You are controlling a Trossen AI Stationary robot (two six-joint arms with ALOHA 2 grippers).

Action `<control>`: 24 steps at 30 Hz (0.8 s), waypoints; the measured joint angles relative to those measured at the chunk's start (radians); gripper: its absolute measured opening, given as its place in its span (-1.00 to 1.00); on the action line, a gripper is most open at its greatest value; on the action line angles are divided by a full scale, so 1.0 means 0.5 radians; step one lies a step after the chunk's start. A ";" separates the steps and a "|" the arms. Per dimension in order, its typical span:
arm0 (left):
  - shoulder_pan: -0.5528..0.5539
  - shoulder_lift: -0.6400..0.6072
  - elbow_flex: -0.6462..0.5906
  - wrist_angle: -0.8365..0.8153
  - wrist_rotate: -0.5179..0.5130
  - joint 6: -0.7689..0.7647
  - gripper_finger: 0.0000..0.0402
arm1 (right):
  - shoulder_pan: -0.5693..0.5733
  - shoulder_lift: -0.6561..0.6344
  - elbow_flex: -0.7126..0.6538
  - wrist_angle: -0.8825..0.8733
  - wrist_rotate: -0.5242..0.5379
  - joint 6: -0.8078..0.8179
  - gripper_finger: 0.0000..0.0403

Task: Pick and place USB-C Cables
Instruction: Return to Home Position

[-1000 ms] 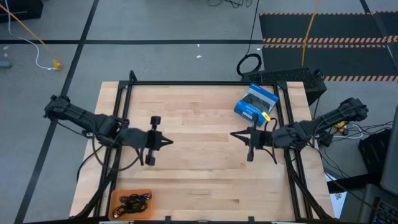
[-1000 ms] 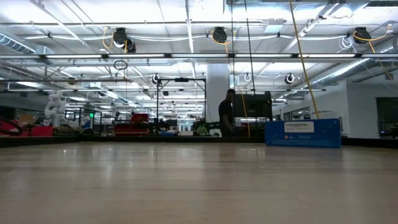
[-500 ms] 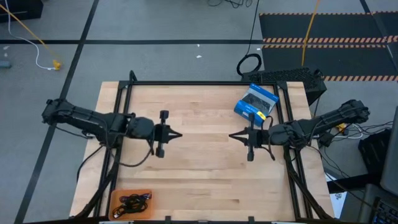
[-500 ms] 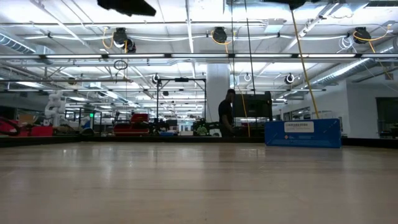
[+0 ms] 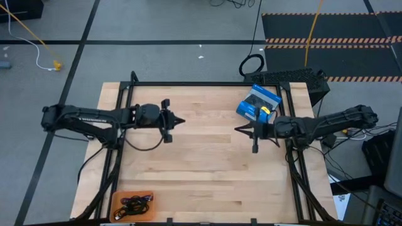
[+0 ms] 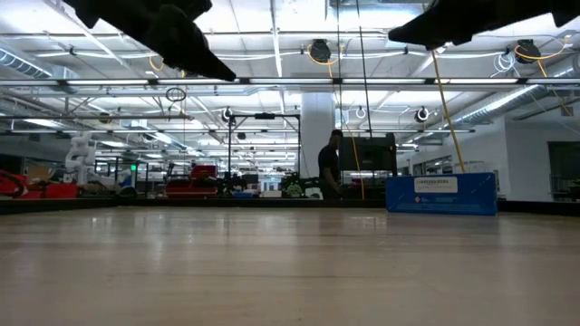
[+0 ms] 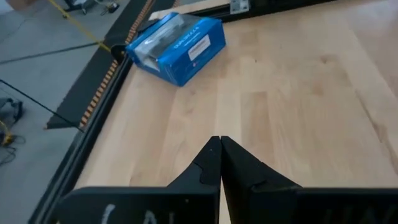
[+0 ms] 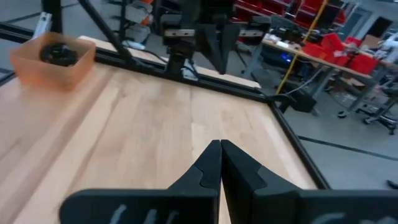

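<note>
The USB-C cables (image 5: pixel 133 204) lie as a dark tangle in an orange tray (image 5: pixel 115 212) at the table's near left corner. In the right wrist view a black coil (image 8: pixel 59 55) shows inside the tray (image 8: pixel 37 73). My left gripper (image 5: pixel 181 121) hovers over the table's left middle, shut and empty, its tips (image 7: pixel 219 140) closed together. My right gripper (image 5: pixel 237 130) hovers over the right middle, facing the left one, also shut (image 8: pixel 219 144) and empty. Both are far from the tray.
A blue packaged box (image 5: pixel 257 103) lies on the table near the far right corner, close to my right arm; it also shows in the left wrist view (image 7: pixel 177 40) and the low view (image 6: pixel 441 193). A black frame (image 5: pixel 207 83) borders the table. Bare wood lies between the grippers.
My left gripper has moved toward the far edge and a little toward the right, staying shut. My right gripper has shifted slightly toward the far edge. Both arms have come into the top of the low view. The cables and tray have stayed put.
</note>
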 joint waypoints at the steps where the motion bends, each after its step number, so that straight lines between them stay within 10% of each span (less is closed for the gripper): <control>1: 0.026 0.000 -0.014 0.022 0.031 -0.003 -0.98 | -0.018 -0.032 -0.025 0.000 -0.032 -0.001 -0.99; 24: 0.368 -0.633 -0.657 0.568 0.333 -0.036 -0.95 | -0.241 -0.472 -0.481 0.128 -0.247 -0.010 -0.99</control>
